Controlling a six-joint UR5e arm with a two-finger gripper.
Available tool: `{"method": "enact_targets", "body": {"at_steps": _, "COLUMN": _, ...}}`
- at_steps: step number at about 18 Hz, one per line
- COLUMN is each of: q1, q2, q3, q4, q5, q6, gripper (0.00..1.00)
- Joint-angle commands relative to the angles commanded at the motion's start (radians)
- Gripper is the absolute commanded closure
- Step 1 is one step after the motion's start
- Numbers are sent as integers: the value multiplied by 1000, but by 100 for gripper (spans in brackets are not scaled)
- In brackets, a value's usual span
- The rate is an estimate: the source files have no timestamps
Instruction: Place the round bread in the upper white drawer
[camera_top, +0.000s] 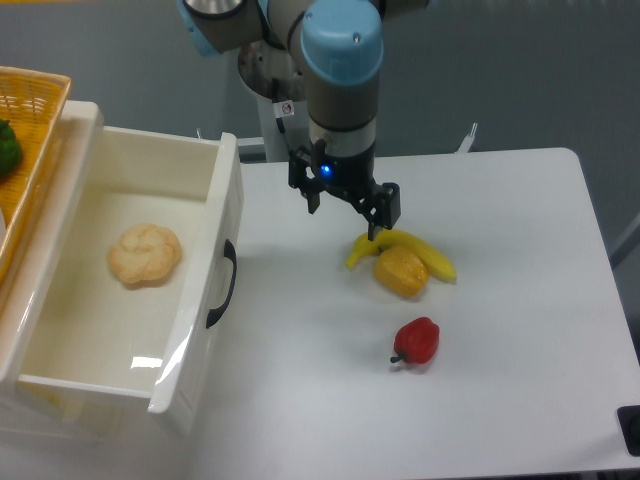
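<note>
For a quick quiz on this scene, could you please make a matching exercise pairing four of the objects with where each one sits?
Things:
1. round bread
2. red pepper
3. banana
4. gripper

Places:
A. alone on the table, nearest the front edge of the fruit group
B. inside the upper white drawer
C. empty above the table, just left of the fruit
D. on the table, touching the yellow-orange lump

Pairs: 1-B, 2-A, 3-D, 4-C
</note>
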Motion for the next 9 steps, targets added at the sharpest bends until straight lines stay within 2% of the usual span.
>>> {"method": "enact_targets", "body": {"at_steps": 9, "q1": 0, "q2": -35, "q3": 3, "q4": 3, "q5": -5, "q6": 17, "gripper": 0}}
